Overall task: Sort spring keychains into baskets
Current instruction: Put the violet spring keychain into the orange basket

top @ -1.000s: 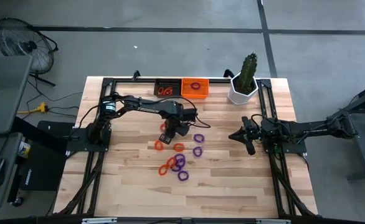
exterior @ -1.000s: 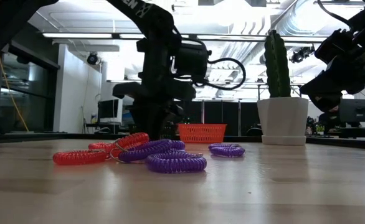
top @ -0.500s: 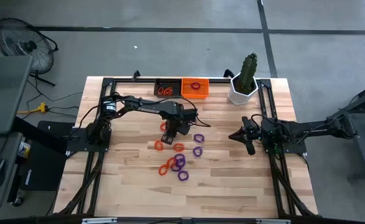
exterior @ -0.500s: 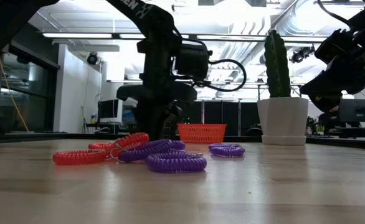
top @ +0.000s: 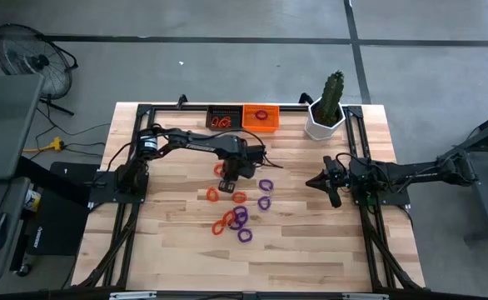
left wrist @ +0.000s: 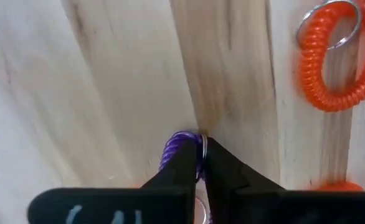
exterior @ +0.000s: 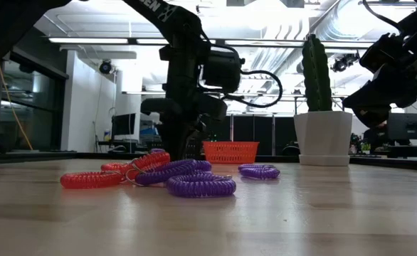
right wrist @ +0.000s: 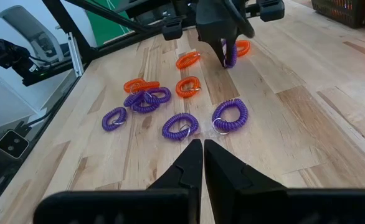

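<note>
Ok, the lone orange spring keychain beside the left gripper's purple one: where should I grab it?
Take the orange spring keychain from straight above, jaws straddling one side of the coil. It lies flat on the table, its hollow centre is open, and nothing touches it. Avoid its metal ring.

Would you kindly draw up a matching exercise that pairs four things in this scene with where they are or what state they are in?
Things:
1. left tool
2. right tool
3. orange basket
4. cactus pot

Places or states:
A. at the table's back edge, holding a purple keychain
B. near the table's right edge, shut on nothing
C. at the table's back right corner
D. over the middle of the table, shut on a purple keychain

Pairs: 1-D, 2-B, 3-A, 4-C
</note>
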Available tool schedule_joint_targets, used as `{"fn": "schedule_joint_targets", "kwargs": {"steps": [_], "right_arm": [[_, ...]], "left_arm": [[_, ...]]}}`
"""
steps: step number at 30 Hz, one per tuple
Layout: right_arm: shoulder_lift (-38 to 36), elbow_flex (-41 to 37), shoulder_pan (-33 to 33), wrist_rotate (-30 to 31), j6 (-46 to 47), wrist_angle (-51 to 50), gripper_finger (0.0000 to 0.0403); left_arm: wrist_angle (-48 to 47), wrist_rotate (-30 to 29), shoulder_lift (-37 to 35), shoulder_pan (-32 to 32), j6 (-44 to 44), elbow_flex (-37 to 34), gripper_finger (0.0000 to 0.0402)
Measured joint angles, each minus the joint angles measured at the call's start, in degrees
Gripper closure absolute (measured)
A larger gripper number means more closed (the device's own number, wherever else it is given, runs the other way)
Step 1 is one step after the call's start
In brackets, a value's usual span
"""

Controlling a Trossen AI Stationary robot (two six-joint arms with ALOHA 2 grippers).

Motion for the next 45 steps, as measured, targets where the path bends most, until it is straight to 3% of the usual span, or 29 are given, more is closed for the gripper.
{"fn": "schedule_joint_targets", "kwargs": {"steps": [12, 19, 28, 45], "right_arm": [[0.0, 0.0, 0.0, 0.0, 0.0, 0.0, 0.0391], [0.0, 0.0, 0.0, 0.0, 0.0, 0.0, 0.0391], [0.0, 0.0, 0.0, 0.0, 0.0, 0.0, 0.0391], [0.0, 0.0, 0.0, 0.0, 0.0, 0.0, 0.0391]], "left_arm": [[-6.9, -2.4, -0.2, 0.0, -1.9, 17.7, 0.0395], [3.6, -7.4, -0.3, 1.6, -3.2, 24.7, 0.0394], [17.5, -5.1, 0.5, 10.5, -20.3, 25.1, 0.0394], [20.0, -4.8, 2.3, 21.1, -50.7, 25.1, 0.0394]]}}
